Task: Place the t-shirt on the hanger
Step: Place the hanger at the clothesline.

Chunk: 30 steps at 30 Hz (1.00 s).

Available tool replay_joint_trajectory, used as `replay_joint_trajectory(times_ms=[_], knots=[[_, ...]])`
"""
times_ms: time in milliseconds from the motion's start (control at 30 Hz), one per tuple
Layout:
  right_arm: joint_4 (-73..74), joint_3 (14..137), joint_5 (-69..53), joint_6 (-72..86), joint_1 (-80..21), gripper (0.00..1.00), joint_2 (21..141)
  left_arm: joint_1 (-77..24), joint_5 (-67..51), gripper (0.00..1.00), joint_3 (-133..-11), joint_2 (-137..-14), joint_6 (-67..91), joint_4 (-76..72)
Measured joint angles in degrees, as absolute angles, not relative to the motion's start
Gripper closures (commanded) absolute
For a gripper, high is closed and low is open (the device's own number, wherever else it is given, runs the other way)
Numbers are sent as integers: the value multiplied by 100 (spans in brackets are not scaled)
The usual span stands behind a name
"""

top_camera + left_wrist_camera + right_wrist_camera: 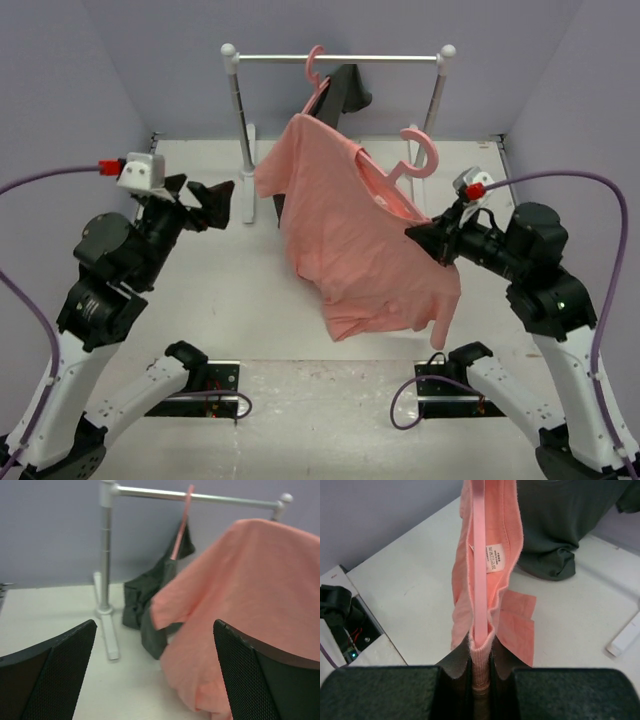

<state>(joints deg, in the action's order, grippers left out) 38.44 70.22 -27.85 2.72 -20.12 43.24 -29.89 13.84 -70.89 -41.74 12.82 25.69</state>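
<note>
Pinching hanger (pixel 479 555) and t-shirt (pixel 340 240) collar in the right gripper (pixel 418 237), carry them along with the open left gripper (pixel 212 203) empty.

In the top view, bare table (pixel 230 290) lies free at centre left, between the left gripper (pixel 197 200), its jaws spread, and the t-shirt (pixel 350 230). There is also free room along the bottom between the arm bases. The t-shirt hangs across the middle and bars the way rightward. The rack (pixel 340 58) closes off the upper centre, its left post and foot just beyond the left gripper. A dark garment (pixel 350 90) and a second hanger (pixel 313 66) crowd the rail. The right gripper (pixel 418 238), clamped on the hanger (pixel 479 530), fills the right middle.
</note>
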Motion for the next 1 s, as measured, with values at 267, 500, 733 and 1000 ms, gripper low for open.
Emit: replay_joint_trajectory(times_ms=[267,500,733,1000], knots=[[4173,8394,-1274,593,-1951,100,4152,-2989,2742,0,-5593,-2820,1286,2781],[4081,8625,-117,967,-1872,100,5756,-2982,2877,0,-3718,-2807,1494,2736],[3793,7466,-51,1658,-1859,100,6906,-2925,2693,0,-3492,-2748,1574,2540],[3353,9142,319,1989,-1863,100,8571,-2699,2351,0,-3492,-3008,1590,2434]])
